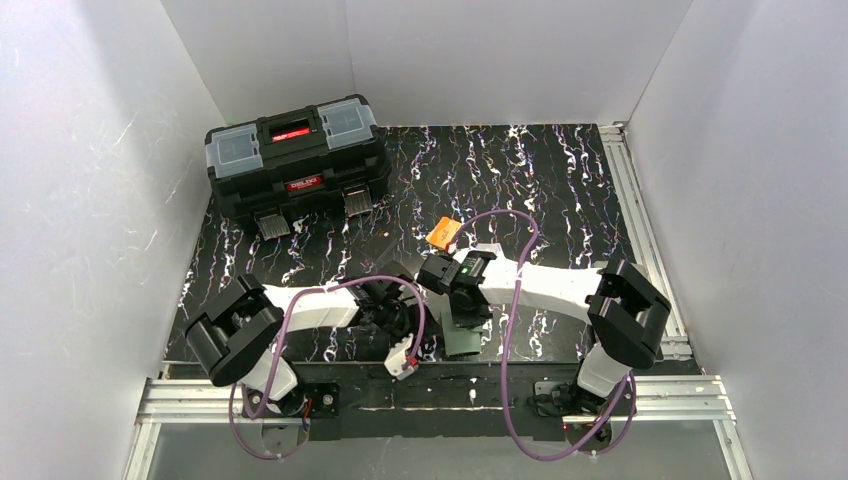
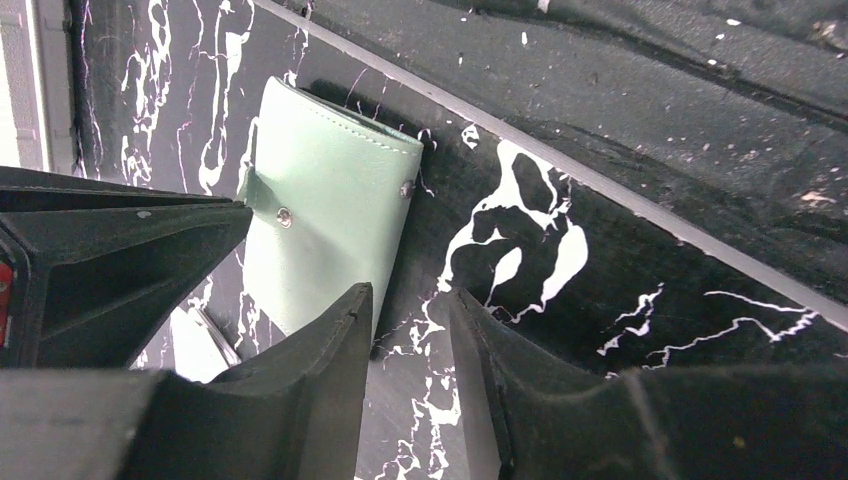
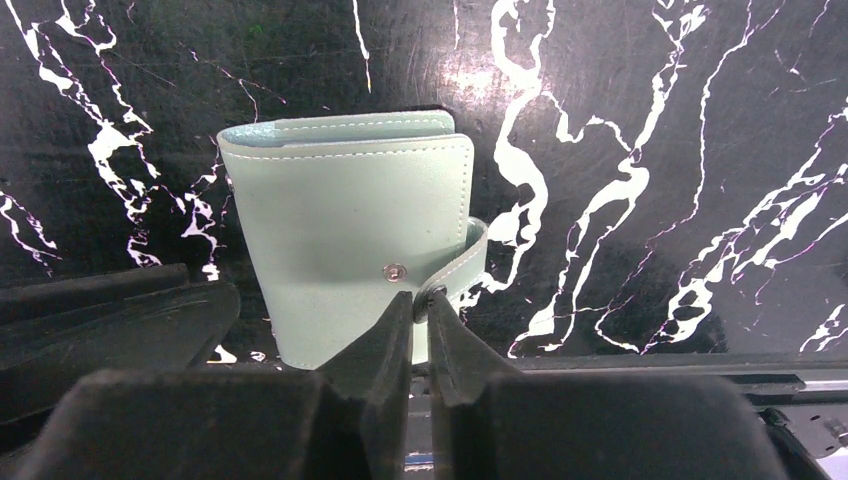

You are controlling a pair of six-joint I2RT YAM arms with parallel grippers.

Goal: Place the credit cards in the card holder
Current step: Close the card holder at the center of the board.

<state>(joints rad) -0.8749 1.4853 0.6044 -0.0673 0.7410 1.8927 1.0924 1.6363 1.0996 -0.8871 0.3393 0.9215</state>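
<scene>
The mint-green card holder (image 3: pixel 345 235) lies folded shut on the black marbled table near its front edge. It also shows in the top view (image 1: pixel 463 342) and in the left wrist view (image 2: pixel 330 200). My right gripper (image 3: pixel 421 294) is shut on the holder's snap tab (image 3: pixel 465 262), whose end is off its stud. My left gripper (image 2: pixel 408 293) is open and empty, with one fingertip beside the holder's edge. The orange card (image 1: pixel 444 233) lies flat behind the right wrist. A white flat piece (image 2: pixel 195 345), apparently the white card, shows partly behind my left finger.
A big black toolbox (image 1: pixel 297 163) stands at the back left. White walls close in the table on three sides. Metal rails run along the front edge (image 1: pixel 430 390) and the right side (image 1: pixel 640 220). Both arms meet low at the front middle.
</scene>
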